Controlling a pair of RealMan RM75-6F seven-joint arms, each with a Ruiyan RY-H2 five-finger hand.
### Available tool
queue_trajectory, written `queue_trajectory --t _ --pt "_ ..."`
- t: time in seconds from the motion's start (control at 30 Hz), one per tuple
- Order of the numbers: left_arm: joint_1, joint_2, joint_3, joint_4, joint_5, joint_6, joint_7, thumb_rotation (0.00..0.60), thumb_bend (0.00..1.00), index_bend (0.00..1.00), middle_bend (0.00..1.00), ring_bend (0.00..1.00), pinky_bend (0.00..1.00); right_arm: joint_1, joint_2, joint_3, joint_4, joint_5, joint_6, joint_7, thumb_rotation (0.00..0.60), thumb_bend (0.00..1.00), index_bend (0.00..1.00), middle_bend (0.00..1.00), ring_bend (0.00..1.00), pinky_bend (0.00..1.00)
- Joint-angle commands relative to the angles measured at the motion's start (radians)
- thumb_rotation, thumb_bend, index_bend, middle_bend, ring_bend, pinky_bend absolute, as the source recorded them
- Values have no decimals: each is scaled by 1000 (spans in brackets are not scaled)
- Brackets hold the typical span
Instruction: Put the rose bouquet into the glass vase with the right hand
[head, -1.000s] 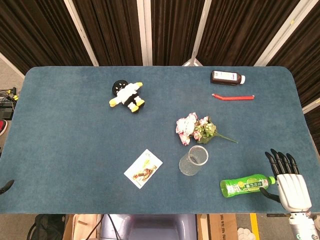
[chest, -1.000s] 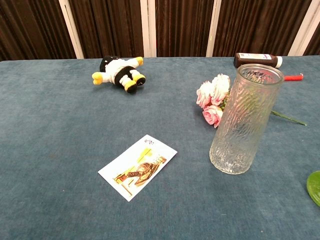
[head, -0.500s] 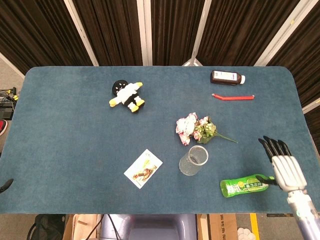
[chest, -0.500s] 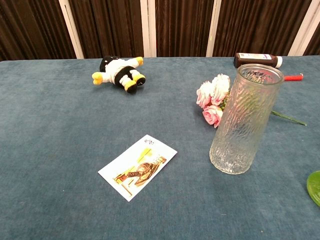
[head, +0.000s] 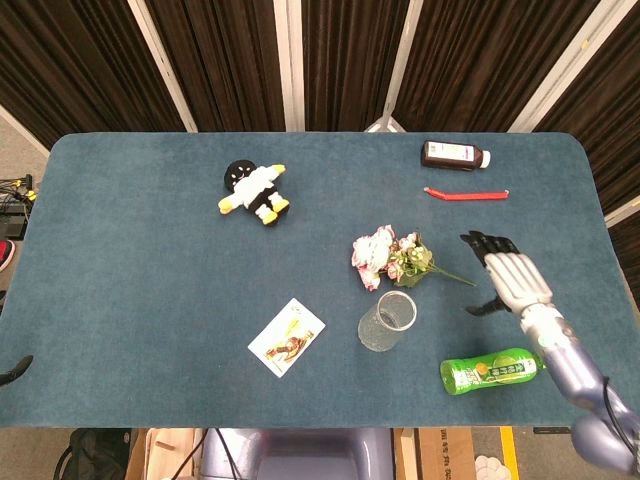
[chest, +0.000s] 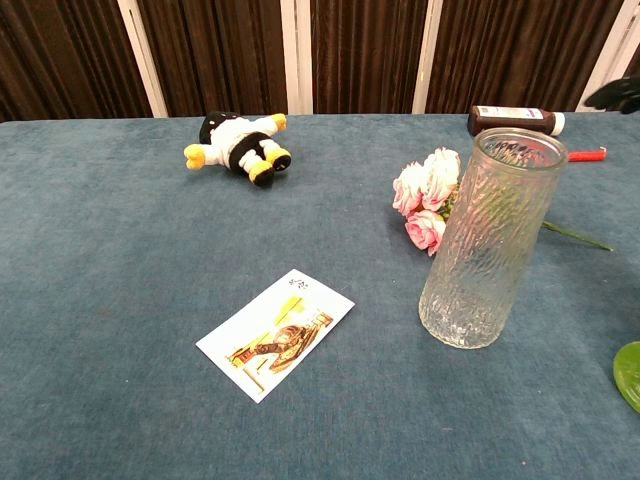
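Note:
The rose bouquet (head: 392, 257) lies flat on the blue table, pink and white blooms to the left, green stem pointing right; the chest view shows the bouquet (chest: 424, 196) just behind the vase. The glass vase (head: 386, 321) stands upright and empty just in front of it, tall and ribbed in the chest view (chest: 489, 239). My right hand (head: 512, 276) hovers open to the right of the stem's end, fingers spread and holding nothing. Only its dark fingertips (chest: 618, 95) show at the chest view's right edge. The left hand (head: 12, 372) is a dark sliver at the left edge.
A green bottle (head: 491, 370) lies on its side near the front right, below my right hand. A brown bottle (head: 455, 155) and a red pen (head: 466, 194) lie at the back right. A penguin plush (head: 254, 191) and a playing card (head: 287, 336) lie to the left.
My right hand has moved from beside the green bottle back and left, toward the bouquet's stem. Bouquet, vase and bottle have not moved.

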Motion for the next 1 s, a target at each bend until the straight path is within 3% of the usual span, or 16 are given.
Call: queue_trajectory --t 0.03,0.23,0.5,1.0 --pt "1 -1 -2 0 -4 2 2 600 195 161 0 0 0 108 -60 12 54 131 -56 -85 600 119 0 31 44 0" --pt "-2 -10 -8 0 -19 -1 29 600 196 161 0 0 0 262 -180 -13 146 326 -92 -183 600 118 0 28 40 0" --pt "-4 -14 -13 0 -35 -6 44 600 196 161 0 0 0 380 -293 -71 255 499 -93 -255 600 119 0 28 40 0" --pt "-9 -22 -16 0 -54 -15 74 600 197 161 0 0 0 480 -401 -135 388 620 -122 -290 600 118 0 28 40 0"
